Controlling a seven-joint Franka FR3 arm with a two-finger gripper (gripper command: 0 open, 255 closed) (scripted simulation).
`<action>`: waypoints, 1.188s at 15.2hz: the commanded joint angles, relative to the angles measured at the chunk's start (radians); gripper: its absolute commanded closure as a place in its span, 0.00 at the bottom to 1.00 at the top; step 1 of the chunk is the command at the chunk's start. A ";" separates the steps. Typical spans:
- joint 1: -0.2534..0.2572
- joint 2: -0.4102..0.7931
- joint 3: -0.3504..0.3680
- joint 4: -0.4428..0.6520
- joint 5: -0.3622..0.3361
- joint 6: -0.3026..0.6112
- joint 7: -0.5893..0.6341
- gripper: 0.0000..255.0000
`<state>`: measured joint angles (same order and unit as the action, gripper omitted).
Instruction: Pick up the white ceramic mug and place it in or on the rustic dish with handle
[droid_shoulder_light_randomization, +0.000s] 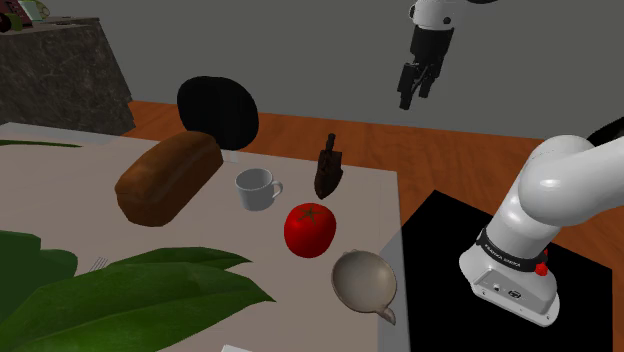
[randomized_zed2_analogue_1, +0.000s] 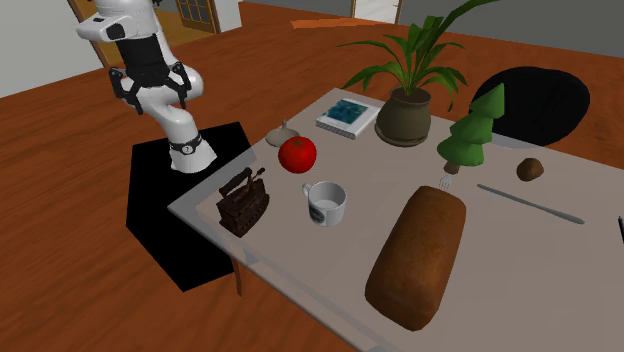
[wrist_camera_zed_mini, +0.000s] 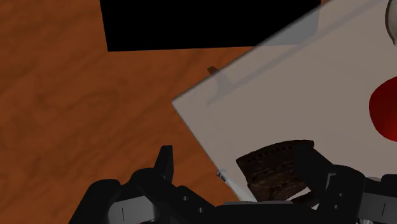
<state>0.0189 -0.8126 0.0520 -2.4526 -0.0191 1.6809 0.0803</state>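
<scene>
Your gripper (droid_shoulder_light_randomization: 414, 96) hangs spread at the shoulder view's upper right; the white mug (randomized_zed2_analogue_1: 327, 203) bears a dark marking too small to read.

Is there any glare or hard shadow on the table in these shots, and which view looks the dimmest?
Shoulder view: the table a flat dull grey, no glare, no clear shadow beside the mug. Second exterior view: brighter and even, no glare either. Wrist view: the dimmest, the table pale and flat, with a pure black area beyond the floor.
</scene>
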 joint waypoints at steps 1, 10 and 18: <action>0.000 0.000 0.000 0.000 0.000 0.000 0.000 0.00; 0.040 0.244 0.158 0.056 0.071 0.186 0.177 0.00; 0.050 0.515 0.289 0.194 0.054 0.316 0.344 0.00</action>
<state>0.0664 -0.3334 0.3228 -2.2810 0.0403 1.9840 0.3982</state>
